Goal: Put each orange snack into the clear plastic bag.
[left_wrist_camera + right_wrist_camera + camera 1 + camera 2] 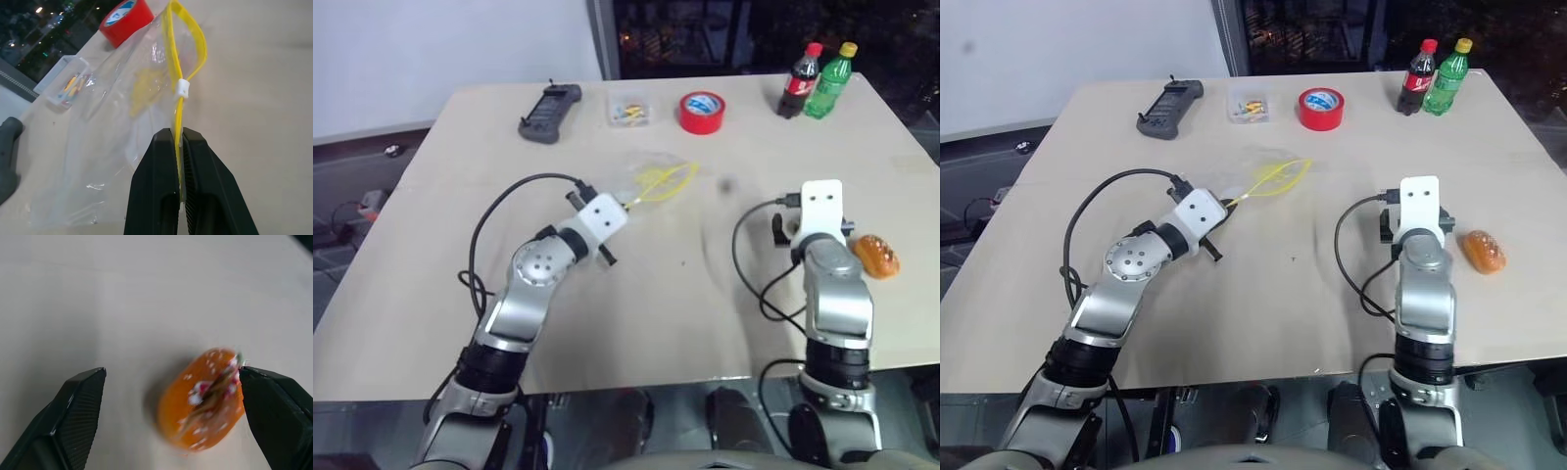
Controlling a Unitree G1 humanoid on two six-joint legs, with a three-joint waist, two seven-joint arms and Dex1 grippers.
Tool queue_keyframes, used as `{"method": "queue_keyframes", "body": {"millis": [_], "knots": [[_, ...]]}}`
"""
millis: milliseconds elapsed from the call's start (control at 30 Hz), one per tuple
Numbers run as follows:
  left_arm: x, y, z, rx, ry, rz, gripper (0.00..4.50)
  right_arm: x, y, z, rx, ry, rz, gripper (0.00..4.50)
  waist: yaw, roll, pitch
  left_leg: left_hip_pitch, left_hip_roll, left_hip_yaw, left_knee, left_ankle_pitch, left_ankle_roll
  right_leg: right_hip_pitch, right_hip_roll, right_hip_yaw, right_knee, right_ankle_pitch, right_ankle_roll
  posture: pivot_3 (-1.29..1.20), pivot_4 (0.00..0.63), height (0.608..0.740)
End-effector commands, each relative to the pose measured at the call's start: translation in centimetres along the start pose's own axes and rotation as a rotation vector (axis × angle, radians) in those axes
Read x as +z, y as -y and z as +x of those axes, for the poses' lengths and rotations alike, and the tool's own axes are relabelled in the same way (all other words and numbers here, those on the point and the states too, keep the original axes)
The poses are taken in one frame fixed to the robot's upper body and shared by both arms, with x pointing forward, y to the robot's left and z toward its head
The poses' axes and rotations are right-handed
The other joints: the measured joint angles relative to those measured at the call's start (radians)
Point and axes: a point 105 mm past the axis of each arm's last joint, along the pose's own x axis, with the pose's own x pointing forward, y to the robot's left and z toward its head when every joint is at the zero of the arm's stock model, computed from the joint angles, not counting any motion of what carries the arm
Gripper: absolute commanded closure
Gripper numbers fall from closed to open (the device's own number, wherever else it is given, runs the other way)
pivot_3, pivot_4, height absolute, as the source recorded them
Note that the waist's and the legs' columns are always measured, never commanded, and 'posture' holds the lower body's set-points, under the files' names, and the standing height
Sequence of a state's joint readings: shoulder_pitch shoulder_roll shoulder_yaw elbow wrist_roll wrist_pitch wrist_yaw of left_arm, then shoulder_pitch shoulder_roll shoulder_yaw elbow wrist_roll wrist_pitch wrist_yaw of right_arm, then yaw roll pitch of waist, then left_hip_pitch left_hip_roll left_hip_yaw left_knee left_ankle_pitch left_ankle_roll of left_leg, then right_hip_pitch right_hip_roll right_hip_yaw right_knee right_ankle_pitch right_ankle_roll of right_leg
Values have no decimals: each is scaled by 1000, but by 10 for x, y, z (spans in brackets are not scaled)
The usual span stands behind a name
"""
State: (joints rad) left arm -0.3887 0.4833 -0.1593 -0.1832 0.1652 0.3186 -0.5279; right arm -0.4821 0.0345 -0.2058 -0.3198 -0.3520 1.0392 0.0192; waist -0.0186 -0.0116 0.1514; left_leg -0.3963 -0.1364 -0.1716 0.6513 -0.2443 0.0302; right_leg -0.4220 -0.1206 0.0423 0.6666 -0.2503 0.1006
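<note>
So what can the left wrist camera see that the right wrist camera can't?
Left wrist view, not the right: the left gripper shut on the yellow strip of the clear plastic bag, with the red tape roll and the small clear box behind it.

Right wrist view, not the left: an orange snack lying between the fingers of the open right gripper.

Both: two black fingers and the tan table.

Light: the table (636,323) is evenly lit from above, while darkness is seen beyond its far edge.
Shadows: soft ones are cast.
Glare: highlights are shown on the clear plastic bag (117,112).
Blur: the orange snack (203,401) is smeared.
</note>
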Motion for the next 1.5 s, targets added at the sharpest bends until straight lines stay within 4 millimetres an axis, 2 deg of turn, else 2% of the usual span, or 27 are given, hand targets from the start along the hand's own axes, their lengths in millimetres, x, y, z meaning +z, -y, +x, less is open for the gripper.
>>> {"method": "queue_keyframes", "body": {"millis": [33, 233, 400, 500, 700, 767, 833, 867, 933, 1000, 1133, 1200, 1333, 1500], "knots": [[12, -6, 1, 12, 42, 28, 4500, 4, 13, 1, -119, 6, 55, 32, 3, 0, 0, 0, 0, 0, 0, 0, 0, 0, 0, 0, 0, 0, 0, 0, 150, 740], [12, -5, 0, 7, 43, 29, 4500, 4, 23, 3, -210, 20, 54, 32, -3, 0, 0, 0, 0, 0, 0, 0, 0, 0, 0, 0, 0, 0, 0, 0, 150, 740], [13, -4, 0, 6, 44, 23, 4500, -3, 16, 5, -167, 10, 72, 32, -22, 1, 0, 0, 0, 0, 0, 0, 0, 0, 0, 0, 0, 0, 0, 0, 150, 740], [13, -5, 0, 7, 46, 22, 4500, -5, 12, 9, -131, 11, 81, 744, -25, 1, 0, 0, 0, 0, 0, 0, 0, 0, 0, 0, 0, 0, 0, 0, 150, 740], [12, -5, -2, 12, 46, 7, 4500, -4, 8, 11, -70, 30, 79, 3265, -23, 1, 0, 0, 0, 0, 0, 0, 0, 0, 0, 0, 0, 0, 0, 0, 150, 740], [12, -4, -4, 11, 50, -2, 4500, 4, 4, 8, 7, 86, 73, 3265, -23, 1, 0, 0, 0, 0, 0, 0, 0, 0, 0, 0, 0, 0, 0, 0, 150, 740], [11, -4, -6, 9, 52, -10, 4500, 17, -8, -1, 160, 165, 72, 3265, -24, 1, 0, 0, 0, 0, 0, 0, 0, 0, 0, 0, 0, 0, 0, 0, 150, 740], [12, -3, -7, 2, 68, -24, 4500, 23, -21, -10, 292, 197, 74, 3265, -24, 1, 0, 0, 0, 0, -1, 0, 0, 0, 0, 0, 0, 0, 0, 0, 150, 740], [14, -4, -10, 11, 120, -19, 4500, 42, -53, -41, 624, 281, 90, 3265, -27, 2, 0, 0, 0, 0, -1, 0, 0, 0, 0, 0, -1, 0, 0, 0, 150, 740], [14, -4, -12, 10, 141, -9, 4500, 48, -66, -60, 791, 304, 96, 3265, -28, 2, 1, 0, 1, 0, -1, 0, 0, 0, 1, 0, -1, 0, 0, 0, 150, 740], [19, 0, -18, -32, 211, 4, 4500, 51, -94, -83, 1072, 254, 113, 3265, -21, 2, 0, 0, 2, -1, -1, 0, 0, 1, 2, -1, -2, 0, 0, 0, 150, 740], [24, 2, -21, -45, 250, 7, 4500, 48, -103, -86, 1133, 213, 98, 3265, -19, 2, 1, 0, 2, -1, -1, 0, 0, 1, 1, -1, -3, 1, 0, 0, 150, 740], [27, 4, -27, -66, 291, 19, 4500, 44, -109, -85, 1165, 174, 86, 3265, -14, 2, 1, 0, 1, -1, -1, 0, 0, 1, 0, -2, -4, 1, 0, 0, 150, 740], [33, 20, -40, -169, 355, 65, 4500, 40, -118, -83, 1216, 91, 163, 3265, -21, 2, 1, 0, 1, -1, -1, 0, 0, 1, 1, -1, -4, 1, 0, 0, 150, 740]]}}
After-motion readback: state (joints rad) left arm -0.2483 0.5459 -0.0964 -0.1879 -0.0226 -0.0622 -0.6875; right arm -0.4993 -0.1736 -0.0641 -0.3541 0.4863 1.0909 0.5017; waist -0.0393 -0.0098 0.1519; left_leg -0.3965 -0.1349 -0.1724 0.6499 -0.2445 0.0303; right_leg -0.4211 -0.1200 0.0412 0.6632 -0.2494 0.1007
